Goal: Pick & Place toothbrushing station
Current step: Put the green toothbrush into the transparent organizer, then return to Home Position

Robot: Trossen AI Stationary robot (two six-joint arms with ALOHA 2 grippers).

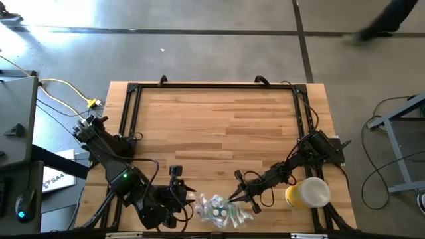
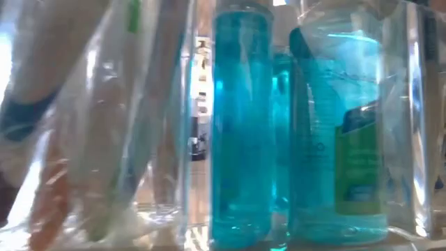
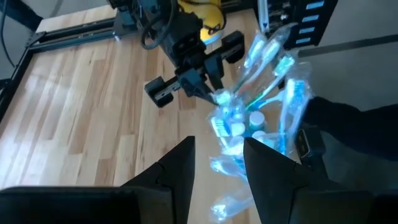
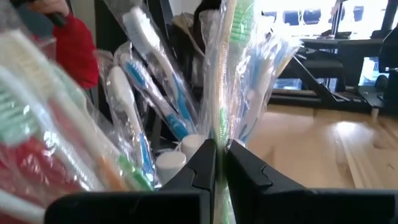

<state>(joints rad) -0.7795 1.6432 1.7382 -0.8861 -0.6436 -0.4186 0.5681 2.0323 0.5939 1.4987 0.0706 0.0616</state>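
Right gripper (image 1: 234,196) is stretched in low from the table's right side toward the near edge, fingers pinched nearly together on a green wrapped toothbrush (image 4: 225,93) in the clear organizer (image 1: 222,210), which sits at the near edge between the two arms, packed with wrapped toothbrushes and small blue bottles (image 2: 240,125). Left gripper (image 1: 178,198) is folded in high from the left side, just beside the organizer, fingers (image 3: 177,171) part-way apart and clear of it, holding nothing. A yellow cup (image 1: 307,192) stands upright near the right arm's elbow.
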